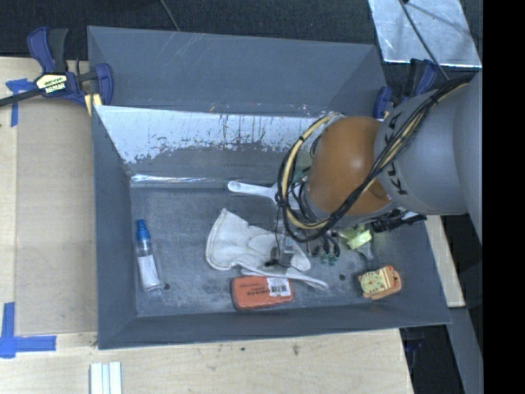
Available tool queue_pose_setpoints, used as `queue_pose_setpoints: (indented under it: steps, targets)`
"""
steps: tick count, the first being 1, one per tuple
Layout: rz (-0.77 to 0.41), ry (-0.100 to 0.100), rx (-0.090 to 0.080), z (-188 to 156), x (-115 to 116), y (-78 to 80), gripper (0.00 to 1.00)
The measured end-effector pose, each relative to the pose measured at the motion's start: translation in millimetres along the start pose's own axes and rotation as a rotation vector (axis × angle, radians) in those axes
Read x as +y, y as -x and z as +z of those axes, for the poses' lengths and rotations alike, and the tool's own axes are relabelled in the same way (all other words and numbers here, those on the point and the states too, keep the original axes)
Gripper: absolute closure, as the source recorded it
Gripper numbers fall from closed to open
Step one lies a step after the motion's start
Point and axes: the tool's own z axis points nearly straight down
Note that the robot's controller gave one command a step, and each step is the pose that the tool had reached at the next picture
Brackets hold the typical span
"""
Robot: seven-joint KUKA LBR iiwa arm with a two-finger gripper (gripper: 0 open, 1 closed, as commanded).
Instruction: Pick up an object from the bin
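My gripper (281, 255) reaches down in the middle of the bin, its fingertips at the right edge of a white cloth glove (234, 240). The tips sit right on the glove's fingers. A white plastic spoon (251, 190) lies just behind it, its handle running under the arm. An orange rectangular block with a barcode label (261, 290) lies at the front, just below the gripper. A second white utensil handle (305, 281) pokes out between glove and block.
A small clear bottle with a blue cap (146, 257) lies at the left side of the bin. A small yellow-orange tape measure (379, 282) sits at the front right, with a green-yellow thing (358, 238) behind it under the arm. The orange cover and cables hide the bin's right part.
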Motion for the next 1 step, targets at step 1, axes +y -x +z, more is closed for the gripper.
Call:
queue_pose_setpoints:
  steps: [1]
  targets:
    - [0.0, 0.0, 0.001, -6.2, 0.1, -0.1, 1.0]
